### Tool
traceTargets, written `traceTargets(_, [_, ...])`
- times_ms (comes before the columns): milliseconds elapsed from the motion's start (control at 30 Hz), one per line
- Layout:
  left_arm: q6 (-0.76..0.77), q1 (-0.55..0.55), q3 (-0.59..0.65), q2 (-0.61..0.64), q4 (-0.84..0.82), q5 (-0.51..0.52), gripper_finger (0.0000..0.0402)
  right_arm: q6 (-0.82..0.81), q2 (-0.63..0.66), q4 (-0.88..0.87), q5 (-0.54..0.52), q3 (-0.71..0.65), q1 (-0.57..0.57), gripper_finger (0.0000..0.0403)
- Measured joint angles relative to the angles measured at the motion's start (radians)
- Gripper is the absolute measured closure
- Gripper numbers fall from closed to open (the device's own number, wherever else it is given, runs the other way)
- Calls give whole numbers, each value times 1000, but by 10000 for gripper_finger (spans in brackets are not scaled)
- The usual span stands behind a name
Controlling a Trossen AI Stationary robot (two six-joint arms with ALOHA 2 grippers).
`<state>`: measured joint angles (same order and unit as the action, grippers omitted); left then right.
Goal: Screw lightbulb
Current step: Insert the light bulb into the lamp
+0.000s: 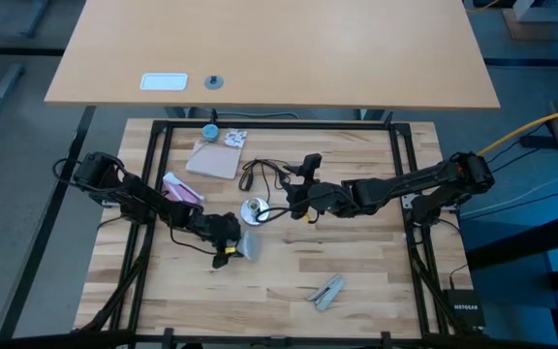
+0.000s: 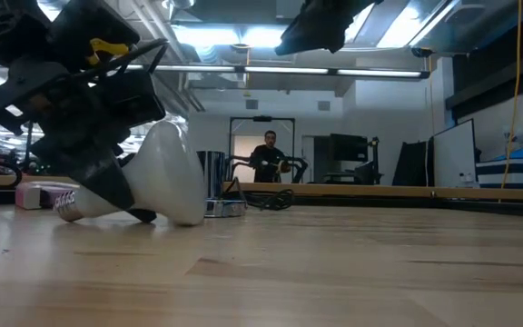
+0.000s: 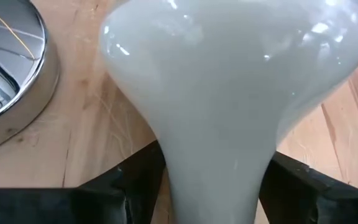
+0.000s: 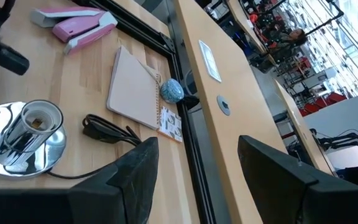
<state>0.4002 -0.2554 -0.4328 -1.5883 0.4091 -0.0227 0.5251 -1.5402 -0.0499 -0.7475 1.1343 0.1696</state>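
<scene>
Okay, lightbulb [image 1: 251, 244] lies on its side on the table [image 1: 356, 262], just beside the silver socket base [image 1: 255, 209]. Left gripper [image 1: 229, 244] sits at its narrow neck, fingers [image 3: 135, 186] flanking the neck with a sliver of gap visible, so loose or barely touching, not clamped. Right gripper [image 1: 303, 201] hovers open and empty by the socket. To do this well: close squarely on the neck, lift the bulb upright, align the thread over the socket before twisting.

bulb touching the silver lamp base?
Apart. The left wrist view shows bare wood between the lightbulb and the silver base.
</scene>
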Motion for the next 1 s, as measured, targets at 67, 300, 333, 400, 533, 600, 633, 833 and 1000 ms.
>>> traceTargets(67, [-15,0,0,0,0,-1,180,-3,0,-6,0,0,0,178])
traceTargets(300, [-69,2,-32,-2,-25,-11,184,-25,0,-16,54,0,0,178])
traceTargets(333, [-69,2,-37,-3,-30,-10,184,-29,0,-16,62,0,0,178])
traceTargets(400, [-70,2,-50,-3,-57,-11,183,-48,0,-33,73,0,0,178])
traceTargets(533, [-72,7,-81,-3,-135,-16,175,-85,0,-80,87,0,0,178])
traceTargets(600, [-77,12,-96,-2,-176,-20,169,-106,0,-103,87,0,0,178])
traceTargets(633, [-85,15,-104,-2,-192,-22,167,-117,0,-116,87,0,0,178])
traceTargets(833, [-136,35,-143,-2,-257,-24,147,-139,0,-141,87,0,0,178])
traceTargets(1000, [-171,52,-198,-2,-386,-19,129,-139,0,-141,87,0,0,178])
